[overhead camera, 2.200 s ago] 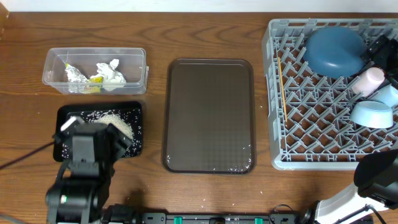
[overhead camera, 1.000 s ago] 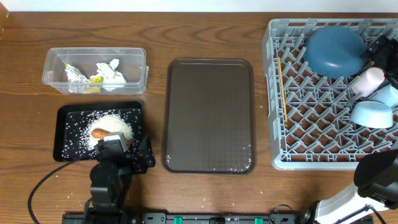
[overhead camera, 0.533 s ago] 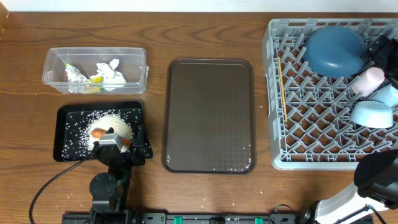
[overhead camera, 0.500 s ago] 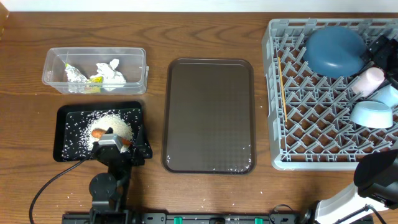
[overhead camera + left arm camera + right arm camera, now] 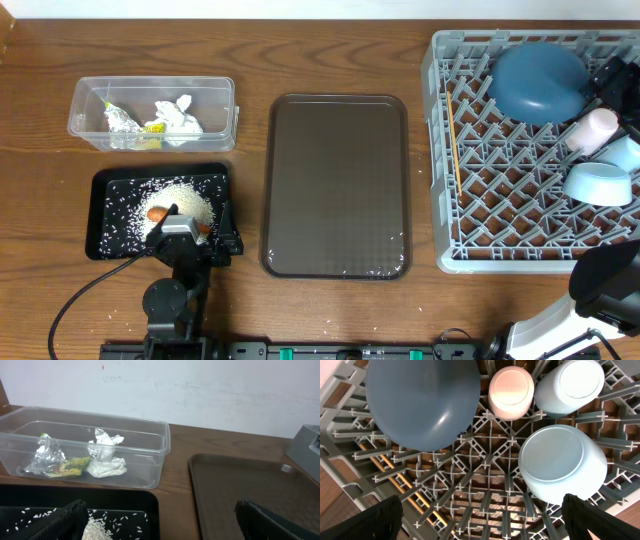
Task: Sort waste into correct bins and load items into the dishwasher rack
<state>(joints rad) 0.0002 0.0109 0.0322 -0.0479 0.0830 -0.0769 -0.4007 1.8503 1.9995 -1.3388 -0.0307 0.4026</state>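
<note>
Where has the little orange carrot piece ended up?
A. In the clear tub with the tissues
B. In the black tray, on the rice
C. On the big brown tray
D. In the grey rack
B: the carrot piece sits on the heap of rice inside the black tray.

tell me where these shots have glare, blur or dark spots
Overhead: even light, sharp throughout. Left wrist: the clear tub is crisp, the left tool's fingers are dark, soft shapes at the bottom edge. Right wrist: a soft sheen on the dark-blue dish, the right tool's fingers dark in the bottom corners.
</note>
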